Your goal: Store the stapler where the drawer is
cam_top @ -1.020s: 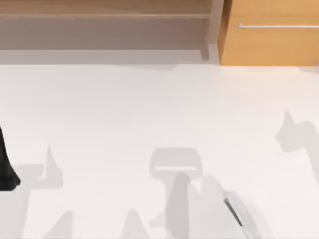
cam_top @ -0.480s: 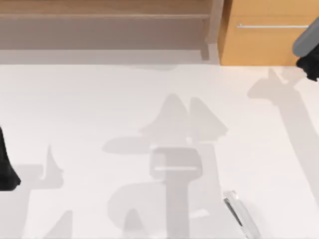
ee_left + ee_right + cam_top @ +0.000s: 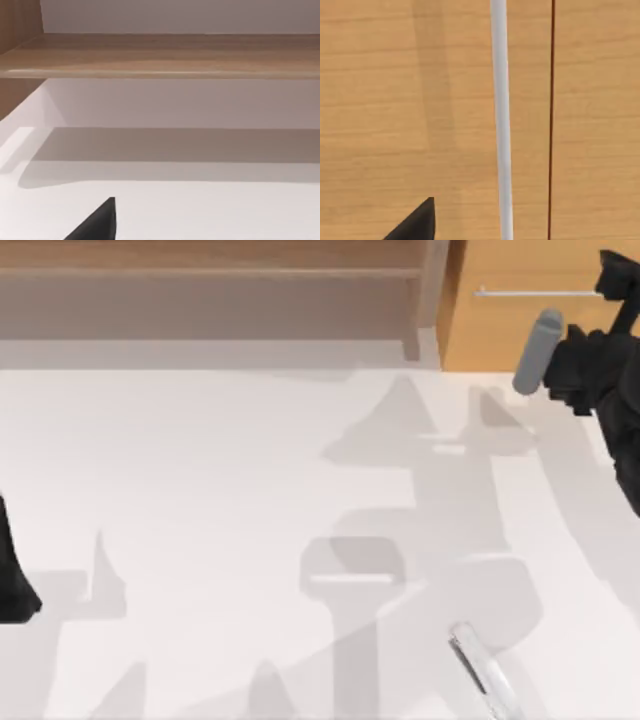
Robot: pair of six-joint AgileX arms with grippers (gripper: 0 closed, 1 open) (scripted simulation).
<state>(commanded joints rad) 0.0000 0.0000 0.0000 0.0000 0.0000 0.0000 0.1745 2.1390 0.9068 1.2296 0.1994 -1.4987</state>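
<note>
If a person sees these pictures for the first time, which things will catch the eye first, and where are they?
First comes the black right arm with its right gripper at the top view's upper right, up against the drawer, close to its silver bar handle. Next is the stapler, lying alone on the white table near the bottom edge, right of centre. The left gripper sits parked at the left edge.
</note>
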